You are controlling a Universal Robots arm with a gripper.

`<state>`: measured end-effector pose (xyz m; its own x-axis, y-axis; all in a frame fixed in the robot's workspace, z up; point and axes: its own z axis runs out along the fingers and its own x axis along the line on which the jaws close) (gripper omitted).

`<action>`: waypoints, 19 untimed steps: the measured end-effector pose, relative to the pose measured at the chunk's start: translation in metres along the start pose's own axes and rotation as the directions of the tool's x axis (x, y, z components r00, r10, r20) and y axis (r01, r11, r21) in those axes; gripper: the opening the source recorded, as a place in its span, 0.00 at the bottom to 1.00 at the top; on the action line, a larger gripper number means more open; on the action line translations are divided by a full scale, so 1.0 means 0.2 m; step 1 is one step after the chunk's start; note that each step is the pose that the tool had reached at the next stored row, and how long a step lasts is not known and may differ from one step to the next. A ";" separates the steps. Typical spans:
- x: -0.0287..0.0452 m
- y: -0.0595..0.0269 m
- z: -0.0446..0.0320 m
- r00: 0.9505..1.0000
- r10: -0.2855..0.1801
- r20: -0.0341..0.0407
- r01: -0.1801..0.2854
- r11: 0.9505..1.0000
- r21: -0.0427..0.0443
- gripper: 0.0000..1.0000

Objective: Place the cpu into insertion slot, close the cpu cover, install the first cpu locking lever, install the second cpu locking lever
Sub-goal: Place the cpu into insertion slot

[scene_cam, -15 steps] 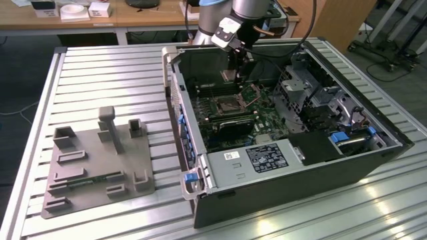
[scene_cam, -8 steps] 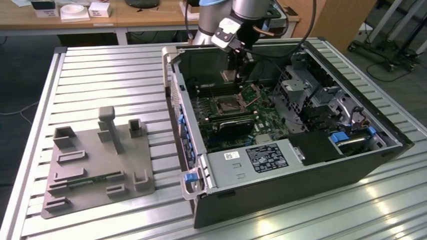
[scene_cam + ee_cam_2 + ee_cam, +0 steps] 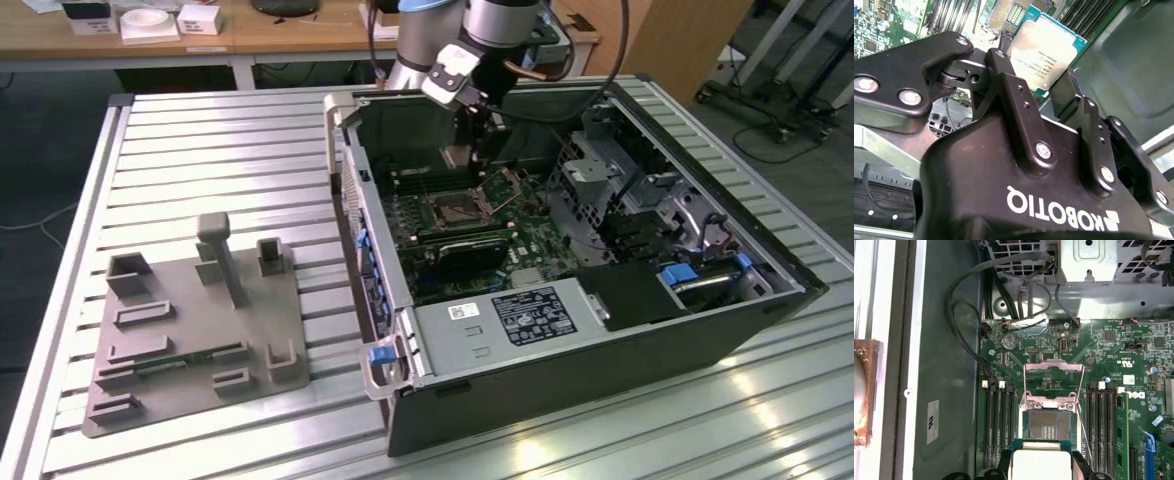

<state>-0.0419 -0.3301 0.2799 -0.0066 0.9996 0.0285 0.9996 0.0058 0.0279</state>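
Slatted metal table [image 3: 200, 130] carries an open case [image 3: 534, 380], with a grey fixture [image 3: 187, 320] at the exterior view's left. Gripper [image 3: 1034, 75] sits inside the case at its far end, fingers [image 3: 1014, 100] pinching the cpu [image 3: 1046, 50] by two opposite edges. Cpu is held close to the slot [image 3: 1048, 425], not seated. Cover [image 3: 1054, 377] is swung open, leaving the slot's dark centre bare
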 end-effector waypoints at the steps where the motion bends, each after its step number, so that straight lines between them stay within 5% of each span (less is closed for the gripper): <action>1: 0.000 0.000 0.004 1.000 0.000 0.000 0.000 1.000 0.000 0.54; 14: 0.000 0.000 0.012 1.000 0.000 0.000 0.000 1.000 0.000 0.54; 19: -0.001 -0.001 0.042 1.000 0.001 0.000 -0.001 1.000 0.000 0.54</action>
<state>-0.0417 -0.3301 0.2716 -0.0053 0.9996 0.0285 0.9996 0.0045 0.0279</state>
